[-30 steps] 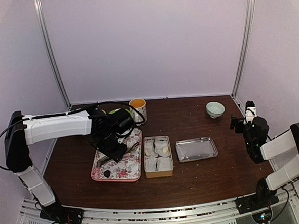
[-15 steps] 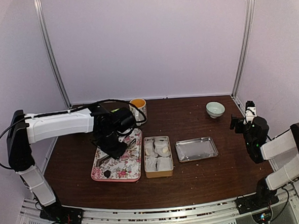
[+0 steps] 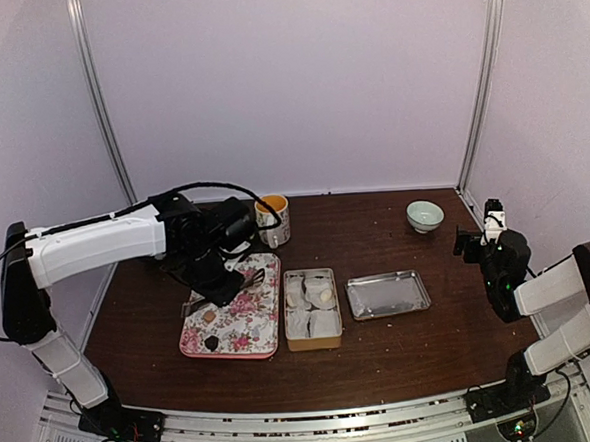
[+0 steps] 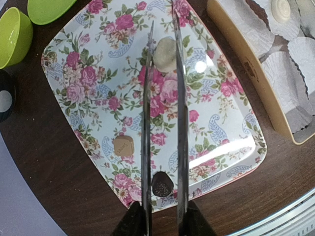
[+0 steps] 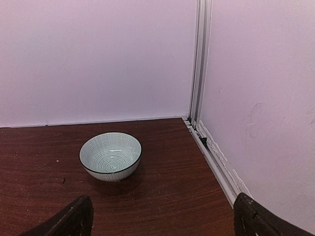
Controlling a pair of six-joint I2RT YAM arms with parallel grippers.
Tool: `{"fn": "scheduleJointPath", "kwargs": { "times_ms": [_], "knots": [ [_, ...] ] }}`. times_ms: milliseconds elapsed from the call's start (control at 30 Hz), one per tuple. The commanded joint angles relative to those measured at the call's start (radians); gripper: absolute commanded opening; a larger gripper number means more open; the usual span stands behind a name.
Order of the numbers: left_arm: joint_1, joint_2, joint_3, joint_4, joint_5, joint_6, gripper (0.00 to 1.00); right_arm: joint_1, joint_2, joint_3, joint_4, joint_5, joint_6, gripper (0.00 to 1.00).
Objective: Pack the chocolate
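Floral tray [image 4: 74, 59]: chocolate [image 4: 161, 184] under left hand [image 4: 162, 19]

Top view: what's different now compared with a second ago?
The left arm rose a little, keeping the left gripper over the floral tray and uncovering a tan piece. Nothing was visibly picked up or dropped. The chocolate stayed by the tray's near edge; the right gripper, box and bowl did not move.

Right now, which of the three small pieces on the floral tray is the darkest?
The chocolate, a near-black lump by the near edge of the floral tray; the oval piece is pale beige and the square piece tan.
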Motion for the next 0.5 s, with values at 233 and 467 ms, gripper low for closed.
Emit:
{"fn": "scheduleJointPath", "kwargs": {
  "times_ms": [233,467],
  "knots": [
    [-0.051,-0.115,0.127,-0.001,0.098,0.007,0.28,-0.005,0.001,0.017,0.021,0.014,0.006,1.0],
    [-0.131,-0.108,0.122,0.03,0.188,0.016,0.28,-0.005,0.001,0.018,0.021,0.013,0.007,1.0]
  ]
}}
